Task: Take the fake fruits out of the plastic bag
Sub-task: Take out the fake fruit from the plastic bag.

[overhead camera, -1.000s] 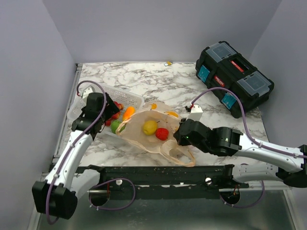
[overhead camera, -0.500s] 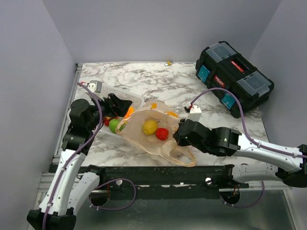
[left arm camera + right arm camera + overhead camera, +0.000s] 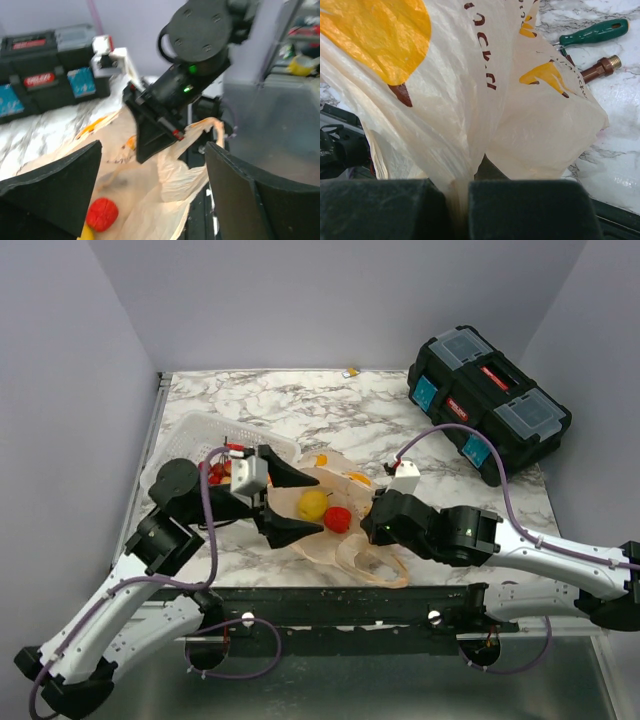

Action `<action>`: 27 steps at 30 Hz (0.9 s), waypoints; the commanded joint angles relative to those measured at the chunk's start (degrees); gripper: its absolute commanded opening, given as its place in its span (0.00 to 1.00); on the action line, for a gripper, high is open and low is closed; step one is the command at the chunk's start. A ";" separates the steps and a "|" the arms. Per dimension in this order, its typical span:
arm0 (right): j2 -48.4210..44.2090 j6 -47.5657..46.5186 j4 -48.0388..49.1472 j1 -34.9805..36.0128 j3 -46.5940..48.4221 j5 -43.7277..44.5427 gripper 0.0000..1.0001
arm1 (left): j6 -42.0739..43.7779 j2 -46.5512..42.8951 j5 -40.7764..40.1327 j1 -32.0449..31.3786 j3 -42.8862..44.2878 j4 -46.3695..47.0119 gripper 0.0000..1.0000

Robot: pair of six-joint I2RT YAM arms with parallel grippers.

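2 fake fruits (image 3: 313,505) sit in the plastic bag (image 3: 345,552) by the spread left gripper (image 3: 320,502); the right gripper (image 3: 374,524) pinches the bag.

A white marble-patterned table (image 3: 330,410) carries everything. A crinkly peach plastic bag (image 3: 318,543) lies on it near the front edge. Well behind the bag and to its right sits a black toolbox (image 3: 488,400). A white mesh basket (image 3: 200,432) rests just left of the bag. A green-handled tool (image 3: 594,31) and a brass-tipped brown rod (image 3: 601,68) lie just beside the bag. Far behind the bag, at the back edge, lies a small yellow scrap (image 3: 350,372).
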 commanded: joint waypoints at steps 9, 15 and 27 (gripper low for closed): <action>1.48 -0.82 1.20 -0.07 0.05 -0.52 0.01 | -5.12 8.50 -48.41 -13.81 -10.02 -6.06 0.58; 0.74 0.70 -1.04 -0.11 -0.22 -0.81 0.01 | -13.50 14.83 -56.04 -17.79 -14.32 -0.36 0.60; 0.40 5.44 -0.83 -0.08 -13.86 -12.92 0.01 | -16.67 20.51 -53.34 -17.82 -21.07 11.07 0.60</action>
